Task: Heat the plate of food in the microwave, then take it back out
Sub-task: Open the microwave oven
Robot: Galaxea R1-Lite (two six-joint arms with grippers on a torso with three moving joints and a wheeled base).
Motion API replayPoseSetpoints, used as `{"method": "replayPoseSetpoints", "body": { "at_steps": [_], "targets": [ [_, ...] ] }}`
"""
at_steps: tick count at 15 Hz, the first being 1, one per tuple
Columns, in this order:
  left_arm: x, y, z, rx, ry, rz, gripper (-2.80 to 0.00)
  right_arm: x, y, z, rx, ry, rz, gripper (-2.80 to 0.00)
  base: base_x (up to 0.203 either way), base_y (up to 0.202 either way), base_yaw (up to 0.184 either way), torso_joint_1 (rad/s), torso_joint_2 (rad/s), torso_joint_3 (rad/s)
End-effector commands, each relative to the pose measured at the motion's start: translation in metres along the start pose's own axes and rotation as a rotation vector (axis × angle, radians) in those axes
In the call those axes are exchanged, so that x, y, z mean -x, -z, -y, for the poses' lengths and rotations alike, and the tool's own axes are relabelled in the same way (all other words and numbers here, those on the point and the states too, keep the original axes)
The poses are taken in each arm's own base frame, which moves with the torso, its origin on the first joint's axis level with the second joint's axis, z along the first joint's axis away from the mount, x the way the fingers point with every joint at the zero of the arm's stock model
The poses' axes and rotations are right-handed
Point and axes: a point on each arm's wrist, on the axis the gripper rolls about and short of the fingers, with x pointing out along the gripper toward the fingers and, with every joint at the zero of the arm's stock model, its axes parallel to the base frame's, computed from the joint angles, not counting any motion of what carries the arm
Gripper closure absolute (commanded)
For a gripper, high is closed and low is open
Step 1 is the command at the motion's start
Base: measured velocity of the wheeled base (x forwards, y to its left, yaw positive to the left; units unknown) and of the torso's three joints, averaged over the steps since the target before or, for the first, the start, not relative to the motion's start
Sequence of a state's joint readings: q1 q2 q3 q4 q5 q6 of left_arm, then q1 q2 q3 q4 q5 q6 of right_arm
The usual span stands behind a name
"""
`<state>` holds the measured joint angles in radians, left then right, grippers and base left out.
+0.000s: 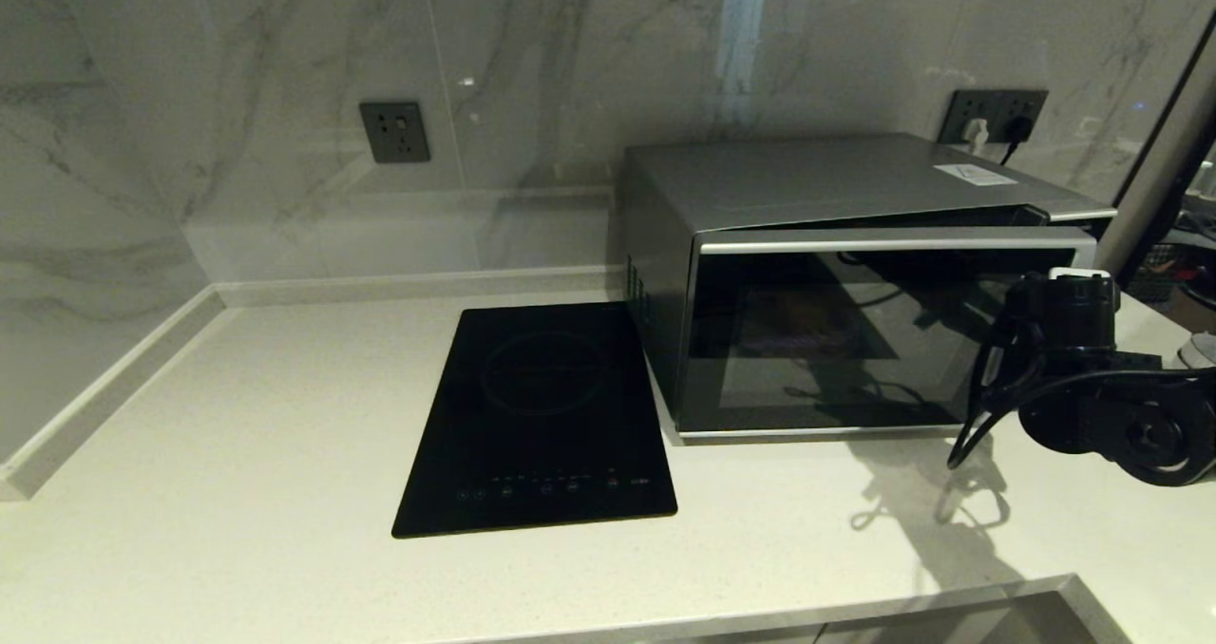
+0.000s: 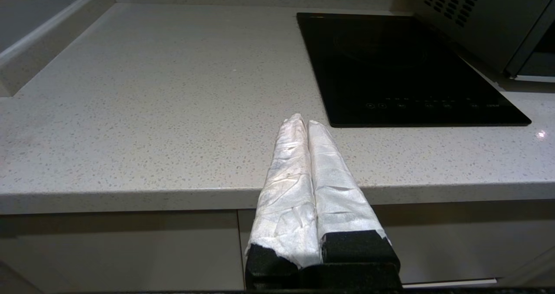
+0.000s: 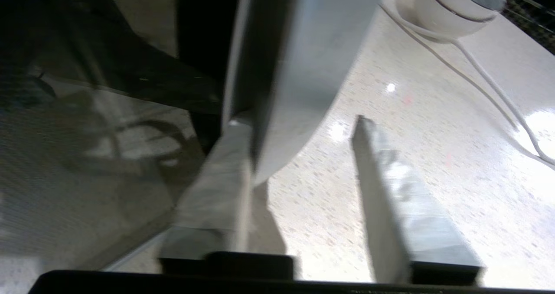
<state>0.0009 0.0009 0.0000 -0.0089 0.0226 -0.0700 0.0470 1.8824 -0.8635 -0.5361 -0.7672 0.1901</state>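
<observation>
The silver-grey microwave stands at the back right of the counter. Its dark glass door is slightly ajar, with a gap along the top right. Through the glass a dim lilac shape with a brown lump, the plate of food, shows faintly. My right gripper is open at the door's right edge. One finger sits between the glass and the curved silver handle, the other finger outside it. My left gripper is shut and empty over the counter's front edge.
A flat black induction hob lies left of the microwave. A white round appliance with a cable sits on the counter to the microwave's right. Wall sockets are behind. A raised wall ledge bounds the left.
</observation>
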Motion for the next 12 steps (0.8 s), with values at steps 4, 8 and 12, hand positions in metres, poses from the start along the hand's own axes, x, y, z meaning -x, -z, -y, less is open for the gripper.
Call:
{"method": "replayPoseSetpoints", "body": {
  "at_steps": [4, 8, 12],
  "targets": [
    [0.0, 0.0, 0.0, 0.001, -0.001, 0.0, 0.0, 0.035, -0.015, 0.025, -0.054, -0.026, 0.059, -2.8, 0.0, 0.0, 0.0, 0.0, 0.0, 0.0],
    [0.0, 0.0, 0.0, 0.001, -0.001, 0.0, 0.0, 0.078, -0.04, 0.052, -0.144, -0.092, 0.16, -2.8, 0.0, 0.0, 0.0, 0.0, 0.0, 0.0],
    [0.0, 0.0, 0.0, 0.001, -0.001, 0.0, 0.0, 0.138, -0.07, 0.09, -0.204, -0.187, 0.325, -2.8, 0.0, 0.0, 0.0, 0.0, 0.0, 0.0]
  ]
}}
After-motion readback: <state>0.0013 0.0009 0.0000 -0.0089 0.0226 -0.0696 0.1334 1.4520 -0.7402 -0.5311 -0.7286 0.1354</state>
